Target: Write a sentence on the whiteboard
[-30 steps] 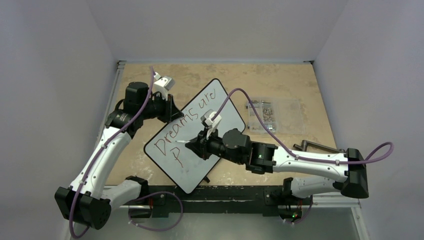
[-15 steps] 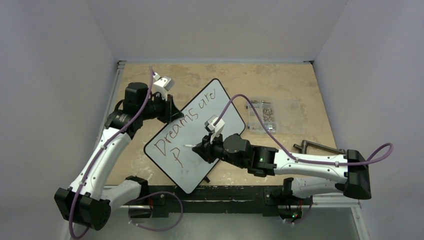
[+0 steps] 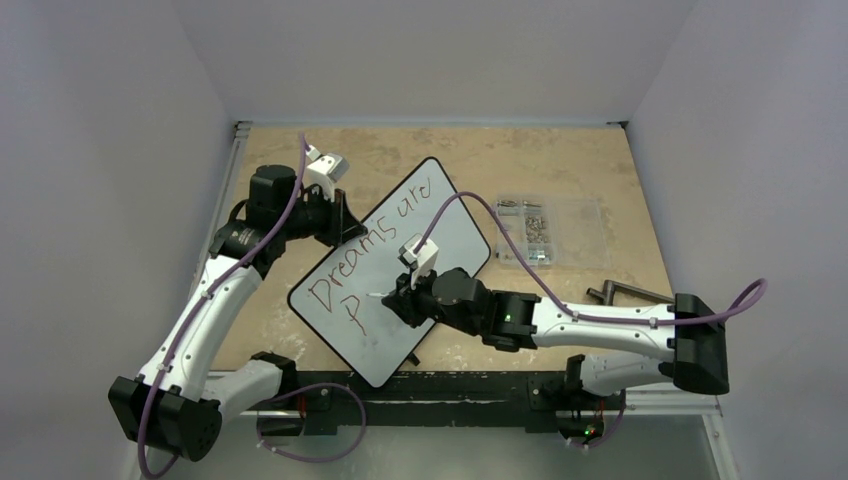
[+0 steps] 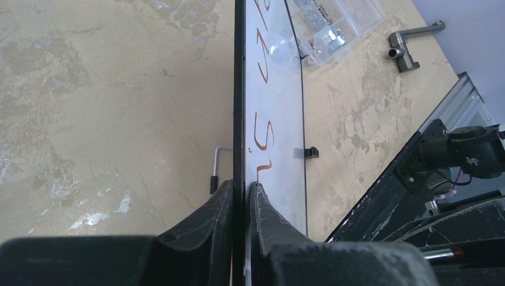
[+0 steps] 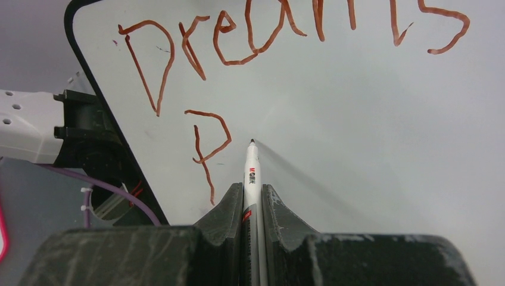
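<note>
The whiteboard [image 3: 440, 230] lies tilted across the table, with "Dreams are" and a "P" below in red ink. My left gripper [image 3: 338, 222] is shut on its upper left edge; in the left wrist view the gripper [image 4: 241, 189] clamps the black rim of the board [image 4: 277, 119]. My right gripper [image 3: 398, 298] is shut on a white marker [image 3: 380, 295] over the board's lower half. In the right wrist view the gripper [image 5: 252, 190] holds the marker [image 5: 251, 170] with its tip just right of the "P" on the board [image 5: 357, 119]; whether it touches I cannot tell.
A clear compartment box [image 3: 550, 230] with small metal parts sits right of the board, also in the left wrist view [image 4: 333, 30]. A metal handle piece [image 3: 630, 293] lies near the right arm. Grey walls enclose the table.
My right gripper with the marker has moved slightly right and down across the board, staying to the right of the "P". The left arm and the board have not moved.
</note>
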Robot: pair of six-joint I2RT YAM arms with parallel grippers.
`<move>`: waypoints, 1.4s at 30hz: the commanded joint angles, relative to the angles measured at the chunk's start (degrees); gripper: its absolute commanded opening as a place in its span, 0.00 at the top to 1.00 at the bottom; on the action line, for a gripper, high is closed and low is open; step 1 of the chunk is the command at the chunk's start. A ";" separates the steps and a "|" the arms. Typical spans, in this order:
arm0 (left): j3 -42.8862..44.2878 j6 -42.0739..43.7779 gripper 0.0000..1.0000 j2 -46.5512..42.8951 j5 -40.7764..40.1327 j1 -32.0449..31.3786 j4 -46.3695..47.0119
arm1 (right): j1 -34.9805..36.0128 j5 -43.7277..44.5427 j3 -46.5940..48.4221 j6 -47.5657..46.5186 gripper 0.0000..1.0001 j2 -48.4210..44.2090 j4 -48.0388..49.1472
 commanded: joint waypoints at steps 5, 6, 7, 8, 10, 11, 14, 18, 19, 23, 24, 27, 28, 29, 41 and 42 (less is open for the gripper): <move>0.62 0.87 1.00 -1.86 -0.79 -0.07 5.55 | -0.58 1.55 1.46 0.21 1.00 -1.01 3.29; 0.62 0.88 1.00 -1.86 -0.79 -0.05 5.55 | -0.63 1.63 1.46 0.30 1.00 -1.01 3.48; 0.62 0.87 1.00 -1.86 -0.79 -0.07 5.55 | -0.81 1.64 1.46 0.31 1.00 -0.95 3.57; 0.62 0.87 1.00 -1.85 -0.79 -0.07 5.52 | -0.93 1.70 1.54 0.31 1.00 -0.80 3.67; 0.60 0.89 1.00 -1.84 -0.84 -0.07 5.57 | -1.10 1.70 1.78 0.31 1.00 -0.54 3.60; 0.57 0.87 1.00 -1.86 -0.80 -0.07 5.50 | -1.13 1.70 1.97 0.30 1.00 -0.38 3.53; 0.53 0.87 1.00 -1.82 -0.79 -0.07 5.55 | -1.27 1.80 2.32 0.35 1.00 -0.07 3.59; 0.53 0.89 1.00 -1.84 -0.79 -0.07 5.55 | -1.42 1.22 2.95 0.22 1.00 0.79 3.36; 0.53 0.87 1.00 -1.86 -0.79 -0.07 5.55 | -1.40 0.98 3.22 0.16 1.00 1.03 3.21; 0.55 0.87 1.00 -1.84 -0.79 -0.07 5.51 | -1.40 0.03 3.36 0.19 1.00 1.75 3.00; 0.53 0.87 1.00 -1.85 -0.80 -0.07 5.47 | -1.35 -0.14 3.35 0.11 1.00 1.86 2.94; 0.53 0.87 1.00 -1.81 -0.80 -0.07 5.52 | -1.40 -0.85 3.28 0.05 1.00 2.19 2.72; 0.53 0.85 1.00 -1.82 -0.79 -0.07 5.53 | -1.40 -1.21 3.30 0.08 1.00 2.30 2.65; 0.53 0.84 1.00 -1.79 -0.84 -0.07 5.53 | -1.44 -1.49 3.26 0.01 1.00 2.39 2.63; 0.53 0.78 1.00 -1.95 -0.88 -0.07 5.52 | -1.35 -2.69 1.98 1.18 1.00 3.23 2.03; 0.53 0.78 1.00 -1.95 -0.92 -0.07 5.47 | -1.39 -2.69 1.76 1.23 1.00 3.14 2.09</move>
